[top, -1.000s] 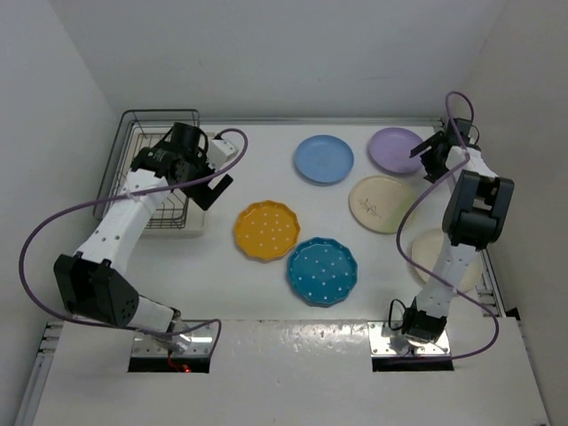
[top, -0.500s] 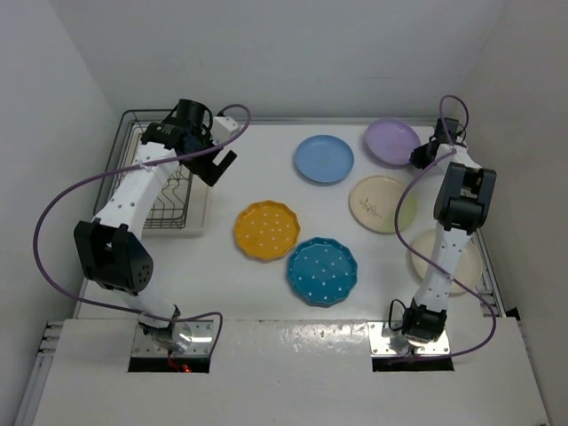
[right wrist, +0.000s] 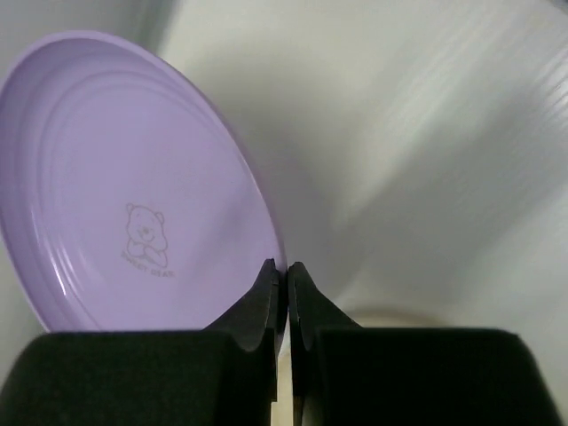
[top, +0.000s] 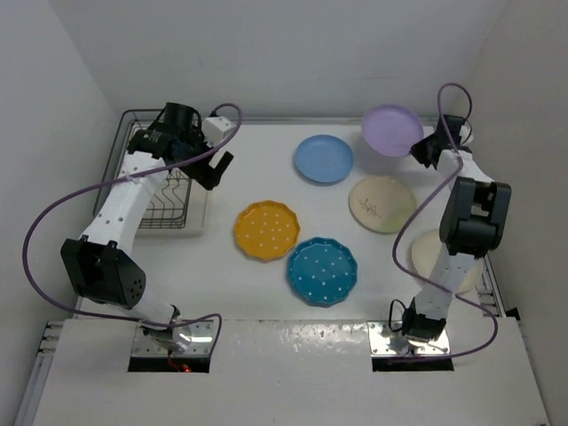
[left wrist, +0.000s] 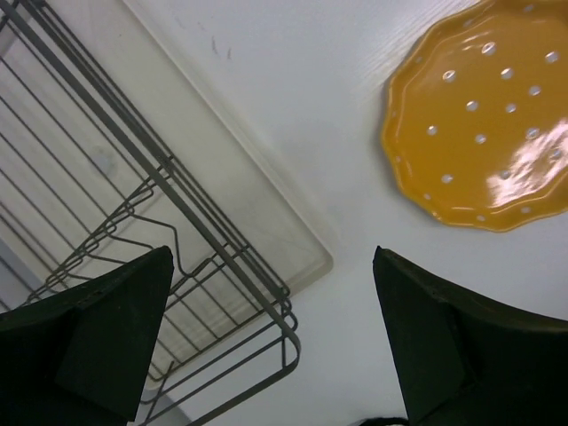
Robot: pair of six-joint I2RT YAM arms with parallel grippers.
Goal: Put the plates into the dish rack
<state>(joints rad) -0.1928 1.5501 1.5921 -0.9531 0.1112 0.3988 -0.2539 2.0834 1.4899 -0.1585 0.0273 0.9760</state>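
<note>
Rim of lavender plate point(right wrist: 133, 177) pinched by right gripper point(right wrist: 286, 271), plate tilted, well right of dish rack point(top: 164, 209); left gripper point(left wrist: 271, 262) spread wide over dish rack's right edge; yellow plate point(left wrist: 484, 133), teal plate point(top: 322, 271), light blue plate point(top: 324, 159), cream plate point(top: 382, 204) flat on table point(top: 266, 169), right of dish rack.

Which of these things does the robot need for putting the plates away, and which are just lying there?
For the job: lavender plate, light blue plate, cream sprig plate, yellow dotted plate, teal dotted plate, dish rack.

Just lying about: flat cream tray under the rack, pale round disc by the right edge.
</note>
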